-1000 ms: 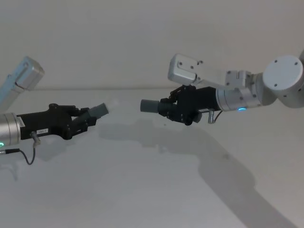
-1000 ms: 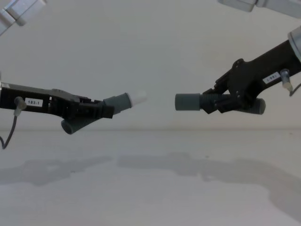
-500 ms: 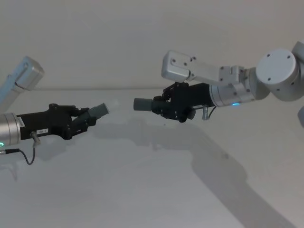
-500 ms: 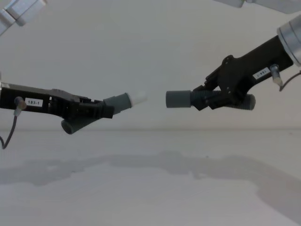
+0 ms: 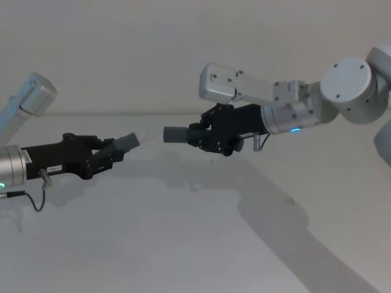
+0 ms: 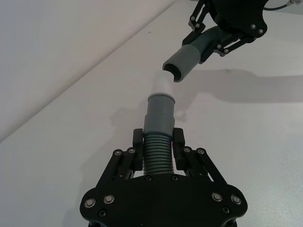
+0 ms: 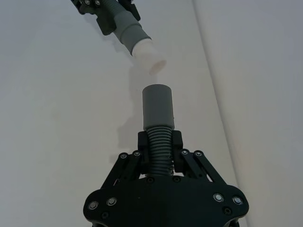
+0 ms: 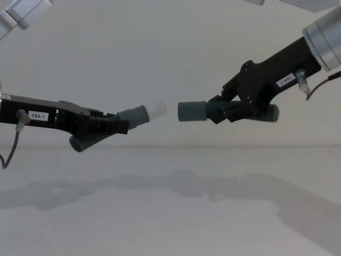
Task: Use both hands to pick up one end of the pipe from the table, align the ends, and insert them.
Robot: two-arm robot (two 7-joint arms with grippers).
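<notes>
Tip (image 8: pixel 158 110) beyond left jaws, sleeve (image 8: pixel 191 111) beyond right jaws

We see both pipe pieces held above the table (image 8: pixel 170 213), facing each other across the middle of the scene. On the left, the left gripper (image 8: pixel 118 127) clamps the tipped piece (image 8: pixel 134 115), which tilts up toward the right with its narrow tip (image 8: pixel 159 110) leading. On the right, the right gripper (image 8: pixel 217 113) clamps the sleeved piece (image 8: pixel 200 111), which lies about level with its sleeve mouth (image 8: pixel 180 111) pointing left. The tip sits just left of the mouth, near it but apart. The right gripper hangs slightly higher than the left.
</notes>
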